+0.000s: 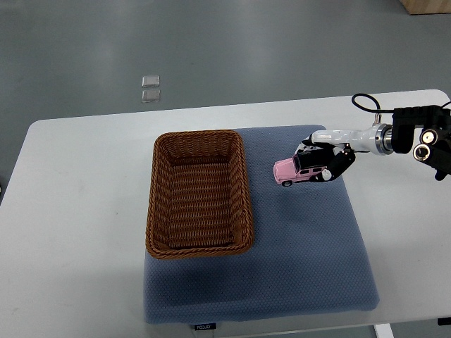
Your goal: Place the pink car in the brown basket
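The pink car (290, 171), a toy with a black roof, is on the blue mat (310, 239) just right of the brown basket (199, 193). My right hand (325, 160) reaches in from the right edge and its fingers are curled around the car's rear end. I cannot tell whether the car rests on the mat or is slightly lifted. The wicker basket is rectangular and empty, and lies on the left part of the mat. The left arm is not visible.
The mat lies on a white table (77, 211). Two small clear squares (150, 88) lie on the grey floor beyond the table's far edge. The right forearm with its black wrist unit (423, 141) hangs over the table's right side.
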